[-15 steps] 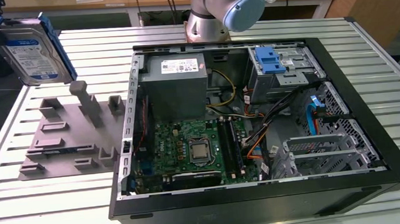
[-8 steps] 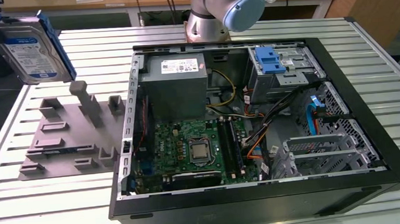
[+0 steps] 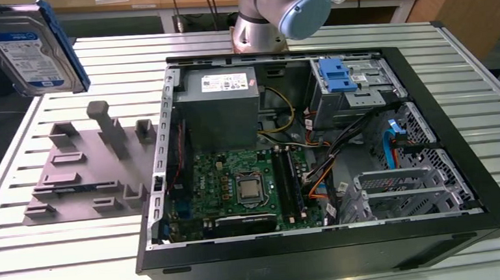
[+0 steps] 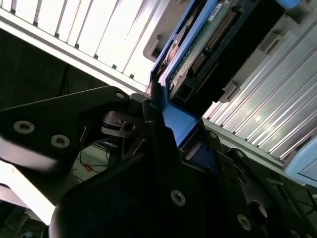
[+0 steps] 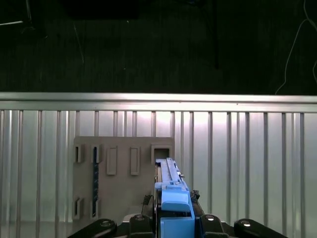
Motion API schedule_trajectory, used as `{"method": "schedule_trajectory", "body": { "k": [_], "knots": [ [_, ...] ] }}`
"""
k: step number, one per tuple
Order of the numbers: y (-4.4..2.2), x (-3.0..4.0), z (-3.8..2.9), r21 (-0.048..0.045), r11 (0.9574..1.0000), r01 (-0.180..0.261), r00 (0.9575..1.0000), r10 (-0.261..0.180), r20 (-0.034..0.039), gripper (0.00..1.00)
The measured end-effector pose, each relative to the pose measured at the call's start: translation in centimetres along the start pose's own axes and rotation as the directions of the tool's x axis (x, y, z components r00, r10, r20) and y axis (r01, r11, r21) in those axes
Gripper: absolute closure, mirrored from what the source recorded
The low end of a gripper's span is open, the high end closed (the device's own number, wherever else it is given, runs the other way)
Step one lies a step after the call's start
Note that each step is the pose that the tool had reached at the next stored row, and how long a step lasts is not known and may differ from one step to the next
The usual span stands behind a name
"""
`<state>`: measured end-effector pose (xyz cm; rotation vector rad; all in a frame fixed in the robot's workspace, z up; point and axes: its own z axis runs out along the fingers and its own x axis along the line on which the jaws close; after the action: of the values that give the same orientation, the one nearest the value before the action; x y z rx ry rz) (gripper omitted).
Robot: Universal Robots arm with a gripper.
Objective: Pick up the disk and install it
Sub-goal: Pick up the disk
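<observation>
Here, the gripper [image 5: 172, 201] is clamping its fingers on the blue carrier of the disk [image 3: 31, 49]; the disk is hanging upright at the exterior view's far left, its white-and-blue label facing outward, print illegible. It is hovering over the grey fixture plate [image 3: 78, 170] on the slatted table [image 3: 66, 255], well apart from the open computer case [image 3: 327, 262].
</observation>
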<state>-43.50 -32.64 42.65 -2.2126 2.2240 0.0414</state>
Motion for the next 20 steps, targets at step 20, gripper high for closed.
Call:
{"method": "schedule_trajectory", "body": {
  "k": [20],
  "knots": [
    [0.09,-0.13,-6.01,0.0001,1.0,0.0,1.0,0.0,0.0001,0.63]
  ]
}}
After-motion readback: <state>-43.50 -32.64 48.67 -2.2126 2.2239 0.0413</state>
